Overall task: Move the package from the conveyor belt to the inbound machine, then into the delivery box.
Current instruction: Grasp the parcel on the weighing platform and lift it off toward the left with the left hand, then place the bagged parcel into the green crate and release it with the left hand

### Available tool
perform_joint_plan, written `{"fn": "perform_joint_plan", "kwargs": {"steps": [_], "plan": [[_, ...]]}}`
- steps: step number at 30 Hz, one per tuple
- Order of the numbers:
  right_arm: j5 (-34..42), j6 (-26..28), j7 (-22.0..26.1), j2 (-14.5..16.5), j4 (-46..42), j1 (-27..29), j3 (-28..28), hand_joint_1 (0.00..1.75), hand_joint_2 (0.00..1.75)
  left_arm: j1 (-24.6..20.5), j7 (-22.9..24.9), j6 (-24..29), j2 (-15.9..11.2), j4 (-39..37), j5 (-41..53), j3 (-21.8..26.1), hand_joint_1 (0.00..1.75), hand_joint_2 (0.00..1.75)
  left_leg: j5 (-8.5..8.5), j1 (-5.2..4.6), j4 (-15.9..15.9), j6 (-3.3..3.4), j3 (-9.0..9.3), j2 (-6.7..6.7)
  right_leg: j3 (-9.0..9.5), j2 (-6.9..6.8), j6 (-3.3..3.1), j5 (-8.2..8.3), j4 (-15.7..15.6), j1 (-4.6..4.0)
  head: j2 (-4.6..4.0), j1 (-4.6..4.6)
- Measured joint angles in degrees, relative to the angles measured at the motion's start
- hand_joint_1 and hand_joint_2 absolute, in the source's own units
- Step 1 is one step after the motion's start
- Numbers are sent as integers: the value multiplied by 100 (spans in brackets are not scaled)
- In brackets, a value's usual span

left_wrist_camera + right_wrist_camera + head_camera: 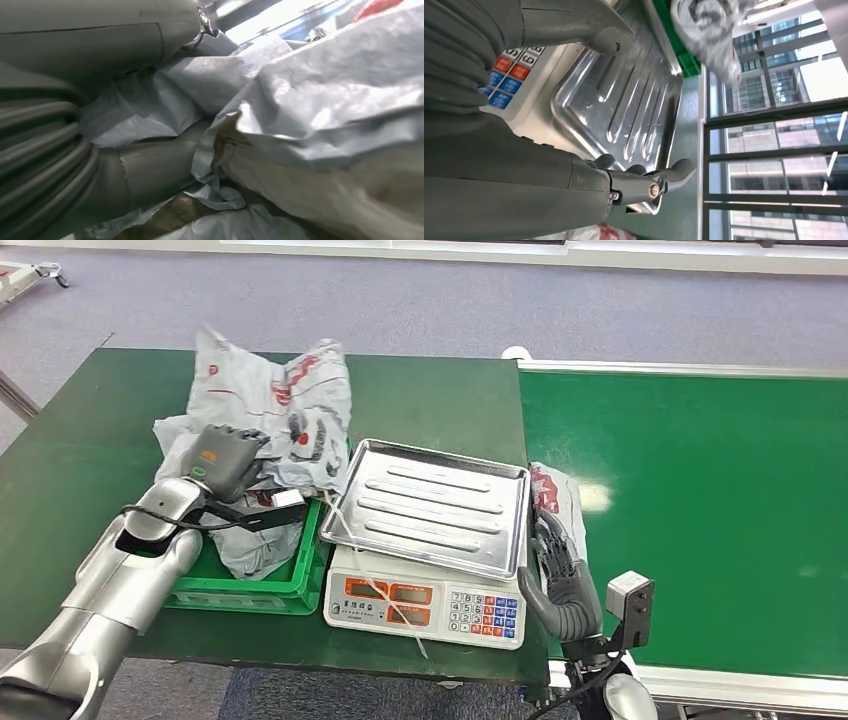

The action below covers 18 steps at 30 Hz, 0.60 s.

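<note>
A small grey-and-red package (553, 494) lies at the near left edge of the green conveyor belt (700, 520), beside the scale. Just in front of it my right hand (560, 575) is open, its fingers spread and reaching up to the package; whether they touch it I cannot tell. The scale's steel tray (430, 505) is bare and also appears in the right wrist view (624, 100). Over the green basket (290, 588), my left hand (225, 455) grips a crumpled grey package (300, 125), whose plastic lies between the thumb (150, 170) and the fingers.
More grey plastic packaging lies in the basket on the green table (90, 440). The scale's keypad (420, 605) faces me. A loose white strap hangs over its front. Blue-grey floor lies beyond the table.
</note>
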State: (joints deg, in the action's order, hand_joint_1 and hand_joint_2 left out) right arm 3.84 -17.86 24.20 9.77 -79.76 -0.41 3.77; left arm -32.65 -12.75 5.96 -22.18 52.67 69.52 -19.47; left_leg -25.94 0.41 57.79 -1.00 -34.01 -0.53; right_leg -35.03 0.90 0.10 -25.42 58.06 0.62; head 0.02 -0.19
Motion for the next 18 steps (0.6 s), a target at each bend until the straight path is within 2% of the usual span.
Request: {"fn": "perform_joint_plan", "kwargs": {"steps": [1,5,8,12,15,18], "plan": [[-12,2,-1,1,0,20,-33,0,175,131,73,19,-48,-30,102,221,175,175,-2,0,0,-3,1,5,-1,4,-1,-1,0,0,0,-1],[-49,-9,-2,11,3,65,-136,0,175,726,231,45,-132,59,526,1063,0,175,-6,0,-1,-7,1,15,-11,16,-6,-4,0,0,0,0],[-68,-16,-2,28,22,70,-154,0,175,1124,256,36,-104,313,625,1579,0,175,-10,0,0,-7,-1,15,-14,16,-7,-6,0,-1,0,-1],[-73,-32,2,47,61,72,-161,0,175,1467,114,-9,-21,639,542,2026,0,175,-11,0,-1,-6,-2,14,-14,14,-8,-7,0,-1,0,0],[-65,-37,13,63,89,70,-163,0,175,1677,-232,-16,132,950,241,2252,0,175,-11,0,0,-6,-2,12,-13,12,-8,-7,0,0,0,-1],[-64,-10,15,85,97,68,-163,0,175,1853,-708,-209,403,1357,-531,2344,0,175,-11,0,0,-6,-3,7,-11,6,-7,-6,-1,0,0,0]]}}
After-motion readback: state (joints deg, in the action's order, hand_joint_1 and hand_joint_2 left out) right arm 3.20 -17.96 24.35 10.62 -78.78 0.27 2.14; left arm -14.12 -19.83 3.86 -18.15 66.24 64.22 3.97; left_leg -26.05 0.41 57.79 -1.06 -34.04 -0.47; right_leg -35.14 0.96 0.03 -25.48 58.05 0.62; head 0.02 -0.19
